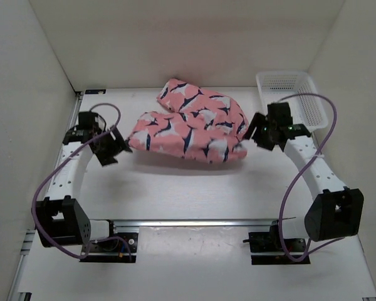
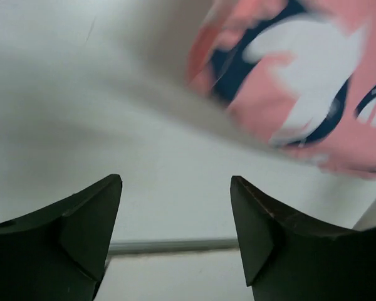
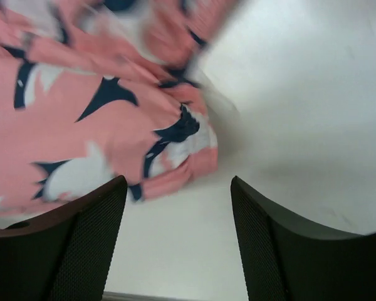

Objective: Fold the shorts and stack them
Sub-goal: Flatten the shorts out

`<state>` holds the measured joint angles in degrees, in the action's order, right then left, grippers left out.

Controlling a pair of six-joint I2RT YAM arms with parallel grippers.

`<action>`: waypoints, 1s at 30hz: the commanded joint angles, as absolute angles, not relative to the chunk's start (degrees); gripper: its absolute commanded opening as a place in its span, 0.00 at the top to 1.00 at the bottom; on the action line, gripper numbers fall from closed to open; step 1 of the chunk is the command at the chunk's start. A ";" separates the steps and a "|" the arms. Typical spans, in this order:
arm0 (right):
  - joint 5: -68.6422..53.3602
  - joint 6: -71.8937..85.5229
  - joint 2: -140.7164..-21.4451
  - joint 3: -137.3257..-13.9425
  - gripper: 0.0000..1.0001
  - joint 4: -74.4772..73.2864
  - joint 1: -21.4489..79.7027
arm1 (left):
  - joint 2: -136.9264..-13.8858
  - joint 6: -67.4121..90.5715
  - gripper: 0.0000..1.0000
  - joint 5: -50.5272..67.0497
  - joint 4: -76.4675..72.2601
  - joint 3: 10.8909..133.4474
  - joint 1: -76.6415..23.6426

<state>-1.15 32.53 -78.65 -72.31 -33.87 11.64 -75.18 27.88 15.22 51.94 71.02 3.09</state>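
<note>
Soft salmon-pink shark-print fabric shorts [image 1: 188,128] are lying crosswise between left pincer [image 1: 111,148] and right pincer [image 1: 252,130], both gaping empty.

White tabletop [image 1: 194,194], and here's the layout. The shorts [image 1: 191,128] sit in the far half, roughly midway between the left and right edges. They're rumpled, one layer over another, and the near hem throws a shadow onto the surface. A white mesh basket [image 1: 294,94] is tucked into the far right corner. Along the near edge, a metal rail [image 1: 194,222] holds the left arm base [image 1: 106,243] and the right arm base [image 1: 269,241].
</note>
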 commanded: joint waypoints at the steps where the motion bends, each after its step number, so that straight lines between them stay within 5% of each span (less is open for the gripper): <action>1: 6.41 32.96 -73.06 -62.61 0.27 -32.25 11.43 | -71.64 27.51 0.16 13.80 50.19 59.52 4.04; 4: 8.44 33.49 -69.53 -61.87 0.34 -34.36 11.43 | -71.02 27.51 0.17 14.50 49.66 57.48 4.04; 9: 5.99 34.18 -67.76 -60.30 0.70 -37.79 11.43 | -71.53 27.51 0.75 11.96 49.66 57.48 4.04; 12: -0.33 36.73 -66.71 -55.04 0.76 -37.79 11.43 | -75.13 28.04 0.78 11.95 49.66 56.96 4.04; 15: -5.17 40.15 -66.19 -48.71 0.70 -34.91 11.43 | -78.30 28.56 0.49 13.01 48.17 56.34 3.43; 17: -8.69 41.83 -65.57 -44.94 0.56 -33.23 11.43 | -80.68 29.79 0.20 13.53 46.07 55.29 2.64; 20: -11.07 43.68 -65.04 -41.85 0.34 -29.54 11.43 | -84.54 30.41 0.05 14.06 42.73 55.28 2.64; 23: -11.60 44.47 -66.70 -41.22 0.24 -26.72 11.43 | -89.28 30.94 0.03 14.06 41.14 57.74 2.11; 30: -14.06 46.14 -73.99 -41.22 0.24 -20.05 10.90 | -99.22 31.46 0.10 15.21 38.24 60.03 0.88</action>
